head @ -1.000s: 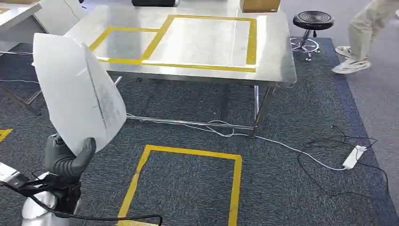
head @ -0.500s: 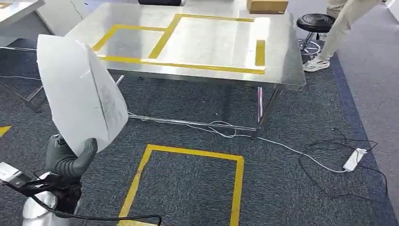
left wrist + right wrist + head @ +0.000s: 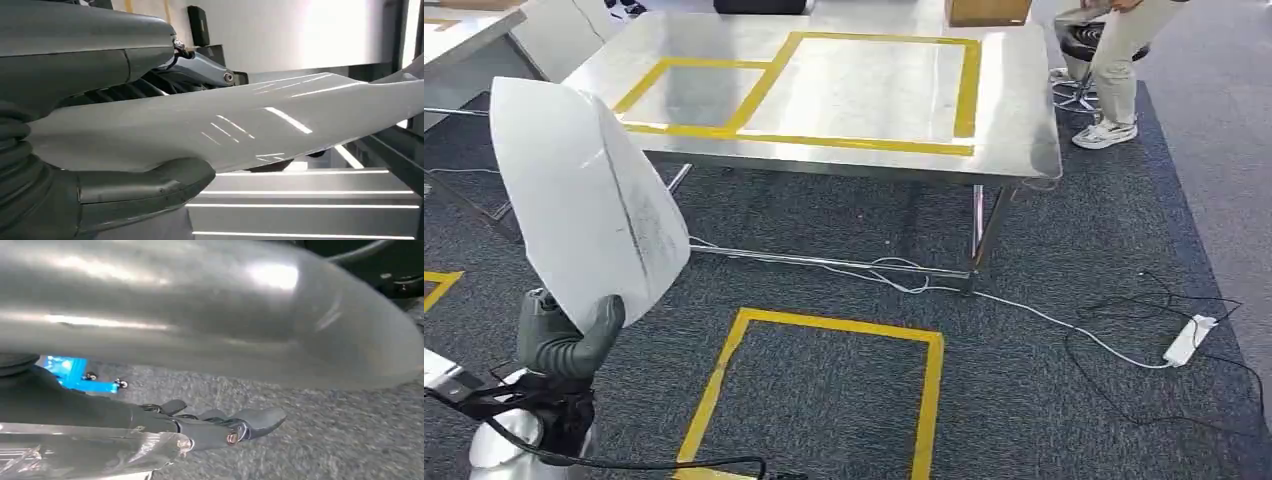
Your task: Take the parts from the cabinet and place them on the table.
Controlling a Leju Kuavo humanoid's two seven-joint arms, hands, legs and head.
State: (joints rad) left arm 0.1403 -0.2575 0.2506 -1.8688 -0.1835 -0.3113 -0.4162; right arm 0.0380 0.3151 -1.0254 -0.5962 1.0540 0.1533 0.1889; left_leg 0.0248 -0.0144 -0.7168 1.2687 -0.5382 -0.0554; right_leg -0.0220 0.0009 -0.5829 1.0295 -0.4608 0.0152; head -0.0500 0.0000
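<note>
My left hand grips the lower edge of a large white curved panel part, which stands up at the left of the head view. In the left wrist view the thumb and fingers clamp the glossy white part. Ahead stands the steel table, marked with yellow tape rectangles and some way beyond the part. My right hand hangs over the grey carpet, its fingers loosely extended and holding nothing.
A person stands by a black stool at the table's far right corner. A cardboard box sits on the table's far edge. Cables and a power strip lie on the carpet at right. A yellow tape square marks the floor.
The person has walked left to the stool. My view has swayed slightly. The white part stays in my left hand, held the same way.
</note>
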